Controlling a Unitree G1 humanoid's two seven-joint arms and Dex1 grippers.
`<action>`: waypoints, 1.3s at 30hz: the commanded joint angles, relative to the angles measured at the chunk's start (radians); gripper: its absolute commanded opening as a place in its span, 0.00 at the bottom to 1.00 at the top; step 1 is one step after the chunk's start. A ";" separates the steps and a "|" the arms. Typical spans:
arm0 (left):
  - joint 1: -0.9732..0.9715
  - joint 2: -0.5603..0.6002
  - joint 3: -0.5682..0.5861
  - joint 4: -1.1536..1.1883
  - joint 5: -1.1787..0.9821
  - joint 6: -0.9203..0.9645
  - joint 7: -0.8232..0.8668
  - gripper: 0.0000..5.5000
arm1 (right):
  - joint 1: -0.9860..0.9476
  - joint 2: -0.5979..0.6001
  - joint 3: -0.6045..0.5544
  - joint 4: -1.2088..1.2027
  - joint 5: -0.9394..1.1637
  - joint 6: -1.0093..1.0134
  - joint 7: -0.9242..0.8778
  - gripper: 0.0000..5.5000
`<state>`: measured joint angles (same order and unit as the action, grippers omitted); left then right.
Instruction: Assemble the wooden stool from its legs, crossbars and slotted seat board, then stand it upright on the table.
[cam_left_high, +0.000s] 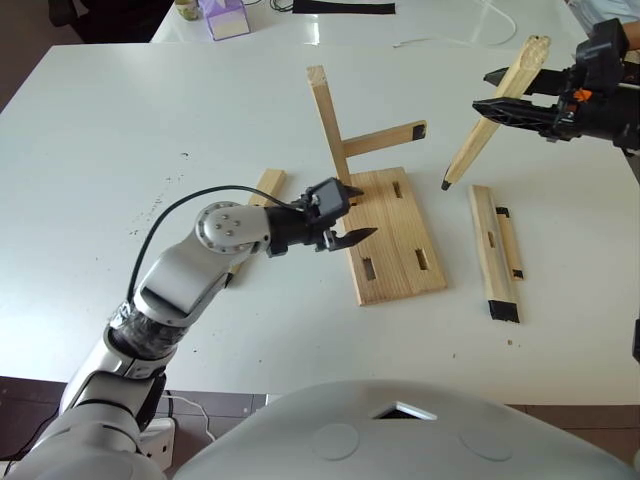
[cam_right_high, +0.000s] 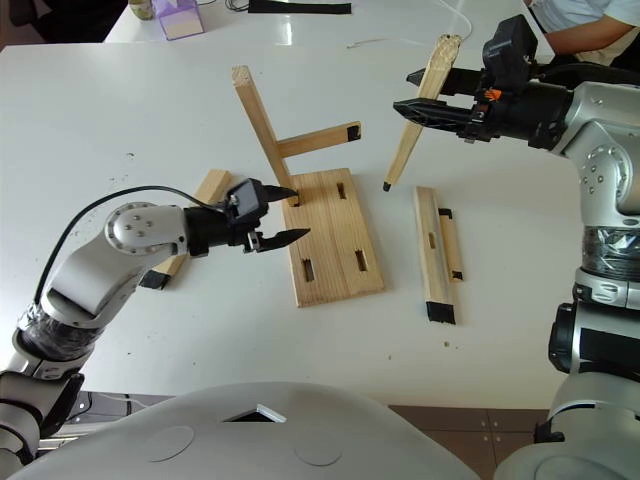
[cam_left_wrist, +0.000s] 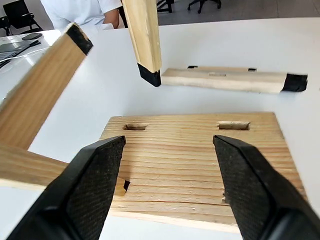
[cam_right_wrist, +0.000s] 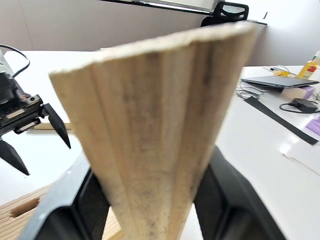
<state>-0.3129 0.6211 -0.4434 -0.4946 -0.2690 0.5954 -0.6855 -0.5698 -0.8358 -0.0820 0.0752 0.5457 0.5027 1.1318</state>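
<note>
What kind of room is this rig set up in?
Probably an office or lab workroom: a large white worktable with more white tables behind it, a black office chair at the back, and a flat grey laptop and a purple tissue box on neighbouring tables.

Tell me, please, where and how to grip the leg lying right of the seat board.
Probably take the leg at its black-tipped near end, from above, across its width: it lies flat, and a thinner bar flanks its right side farther up.
</note>
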 joint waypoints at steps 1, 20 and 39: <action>-0.106 0.032 -0.136 0.105 0.171 -0.072 -0.087 0.59 | -0.017 0.067 -0.002 0.026 -0.043 -0.057 -0.071 0.37; -0.312 -0.171 -0.067 0.260 0.024 0.318 -0.261 0.59 | 0.059 0.228 -0.057 -0.043 -0.054 -0.055 -0.318 0.37; -0.333 -0.110 -0.382 0.205 0.147 0.538 -0.099 0.59 | 0.097 0.290 -0.125 -0.141 0.011 0.016 -0.434 0.37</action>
<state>-0.6678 0.4138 -0.7746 -0.2809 -0.1339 1.1182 -0.7464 -0.4822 -0.5498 -0.1922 -0.0426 0.5447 0.5054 0.7121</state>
